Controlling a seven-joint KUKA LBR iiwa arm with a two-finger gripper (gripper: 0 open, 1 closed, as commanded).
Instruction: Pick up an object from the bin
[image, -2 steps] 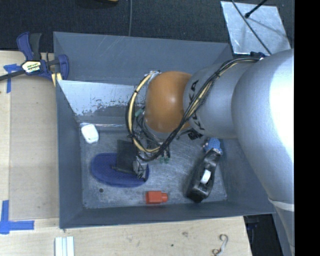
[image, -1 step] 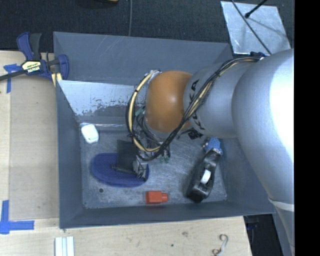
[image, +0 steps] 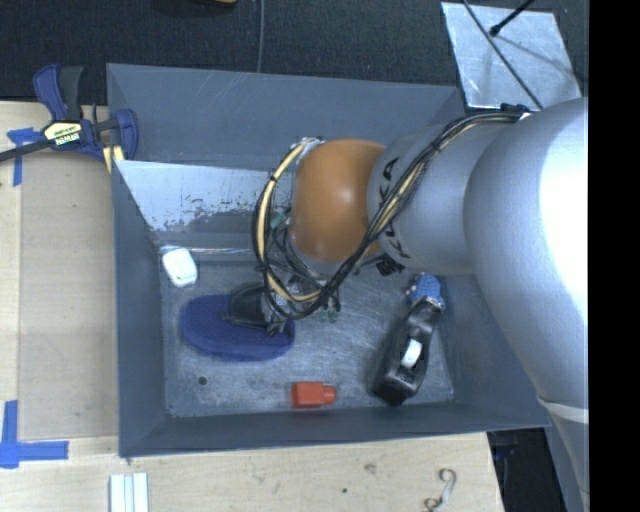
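Evidently nothing was lifted yet: the gripper was seen at a blue oval pad near the bin's left wall, clench undetermined.

The bin is looking grey, with dark speckly marks on its pale back wall, and the arm is shining silver and wearing an orange-brown cover with black and yellow cables. A flat oval thing is showing dark blue, a little lump white and a small block red-orange. A long tool is looking black with a white patch, and a tiny thing by it is looking blue
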